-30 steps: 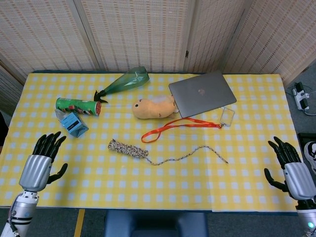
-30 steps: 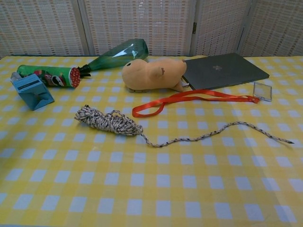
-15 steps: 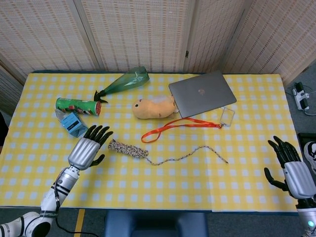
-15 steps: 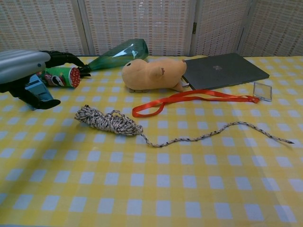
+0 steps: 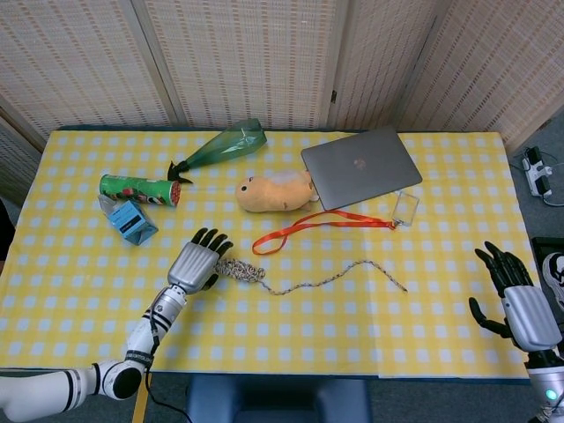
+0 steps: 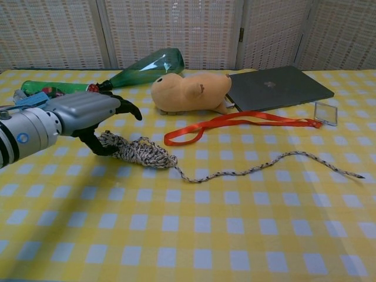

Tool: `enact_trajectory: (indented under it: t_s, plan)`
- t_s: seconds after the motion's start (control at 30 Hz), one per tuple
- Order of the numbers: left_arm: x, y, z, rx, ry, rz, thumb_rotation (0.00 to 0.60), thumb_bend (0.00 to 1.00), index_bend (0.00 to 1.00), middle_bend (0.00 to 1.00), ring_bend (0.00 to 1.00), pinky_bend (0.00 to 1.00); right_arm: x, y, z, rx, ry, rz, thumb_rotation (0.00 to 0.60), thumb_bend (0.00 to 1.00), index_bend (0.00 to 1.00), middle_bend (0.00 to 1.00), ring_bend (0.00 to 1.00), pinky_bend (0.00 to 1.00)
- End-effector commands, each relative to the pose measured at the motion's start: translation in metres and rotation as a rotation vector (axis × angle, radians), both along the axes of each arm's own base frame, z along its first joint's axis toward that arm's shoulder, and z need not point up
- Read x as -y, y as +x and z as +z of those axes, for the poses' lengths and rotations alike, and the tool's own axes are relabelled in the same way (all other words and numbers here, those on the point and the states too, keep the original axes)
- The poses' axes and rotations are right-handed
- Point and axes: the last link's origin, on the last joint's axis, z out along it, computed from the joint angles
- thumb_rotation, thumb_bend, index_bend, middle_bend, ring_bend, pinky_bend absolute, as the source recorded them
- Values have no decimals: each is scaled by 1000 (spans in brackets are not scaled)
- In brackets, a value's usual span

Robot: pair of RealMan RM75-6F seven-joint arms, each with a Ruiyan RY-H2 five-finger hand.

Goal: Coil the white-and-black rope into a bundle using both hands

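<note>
Rope [image 5: 291, 278] is white w/ black flecks, lying mid-tabletop [image 5: 291, 335]. Its left end is bunched into a loose knotted clump; the rest trails off to the right as one thin wavy strand ending in a free tip, approx below the laptop's [image 5: 360, 166] near corner. In chest view the clump [image 6: 141, 151] sits just in front of the orange lanyard [image 6: 235, 122], not touching it as far as I can tell.

Left robot hand [image 5: 197, 259] is at the clump's left end, fingers spread and curved down over it; chest view shows the left robot hand [image 6: 88, 117] w/ the thumb hooked beside the clump. Can't tell if it actually touches the rope; nothing gripped. Right robot hand [image 5: 515, 300] is by the tabletop's right edge, well apart from the rope, fingers apart, holding nothing.

Containers: green chip can [image 5: 139, 189] on its side, far left; green bottle [image 5: 222, 146] also on its side behind it; contents not visible for either. Small blue box [image 5: 133, 221] near the can. Tan plush toy [image 5: 275, 192] touches the laptop.
</note>
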Motion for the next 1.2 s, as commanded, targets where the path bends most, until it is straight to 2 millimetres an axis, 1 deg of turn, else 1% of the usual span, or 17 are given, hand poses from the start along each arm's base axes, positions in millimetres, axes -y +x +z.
enact_trajectory:
  t_s: [0.03, 0.13, 0.3, 0.43, 0.67, 0.77, 0.83, 0.9, 1.1, 1.17, 1.2]
  plan:
    - [-6, -3, -14, -39, 1, 23, 600, 389, 266, 220, 144, 153, 0, -1, 0, 2, 0, -1, 600, 490, 0, 0, 14, 0]
    - [-10, -9, -20, -60, 11, 48, 600, 390, 279, 243, 163, 163, 0, -2, 1, 5, -4, -5, 600, 489, 0, 0, 14, 0]
    - [-13, -18, -22, -51, 21, 80, 600, 389, 334, 297, 206, 204, 0, -3, 0, 8, -4, -8, 600, 489, 0, 0, 16, 0]
    - [-13, -19, -24, -38, 21, 79, 600, 389, 350, 317, 223, 227, 0, -3, 0, 10, -5, -7, 600, 490, 0, 0, 15, 0]
    - [-13, -14, -28, -32, 29, 55, 600, 389, 380, 352, 254, 259, -2, -4, 1, 12, -5, -15, 600, 490, 0, 0, 18, 0]
    - [-13, -13, -30, -23, 33, 54, 600, 390, 427, 397, 294, 296, -3, -5, 1, 13, -6, -19, 600, 489, 0, 0, 18, 0]
    - [-13, -14, -31, -20, 34, 54, 600, 390, 472, 446, 341, 336, -3, -6, 1, 14, -6, -22, 600, 489, 0, 0, 18, 0]
    - [-14, -16, -32, -20, 29, 60, 600, 391, 494, 478, 376, 353, -3, -6, 1, 17, -5, -24, 600, 489, 0, 0, 17, 0]
    - [-15, -21, -36, -23, 25, 69, 600, 392, 506, 496, 403, 381, -4, -6, 1, 19, -5, -24, 600, 489, 0, 0, 17, 0]
    - [-16, -21, -36, -13, 23, 75, 600, 393, 523, 512, 418, 406, -4, -6, 1, 19, -5, -24, 600, 489, 0, 0, 17, 0]
    - [-16, -21, -36, -4, 23, 74, 600, 394, 546, 535, 437, 435, -4, -6, 1, 18, -6, -23, 600, 489, 0, 0, 17, 0]
